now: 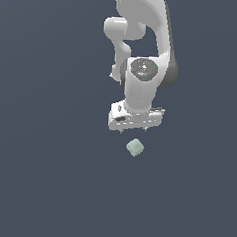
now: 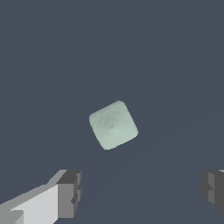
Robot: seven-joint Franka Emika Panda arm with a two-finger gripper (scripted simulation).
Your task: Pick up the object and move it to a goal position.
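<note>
The object, a small pale mint-green cube (image 1: 135, 147) with rounded edges, lies on the flat dark grey surface. In the wrist view the cube (image 2: 113, 124) sits turned at an angle, apart from both fingers. My white gripper (image 1: 134, 128) hangs just above and behind the cube in the exterior view, pointing down. In the wrist view the gripper (image 2: 142, 192) is open and empty, its dark fingertips (image 2: 70, 192) set wide apart, with the cube beyond the gap between them.
The white arm (image 1: 145, 47) rises behind the gripper toward the top of the exterior view. The dark grey surface (image 1: 46, 175) spreads flat all around with nothing else showing on it.
</note>
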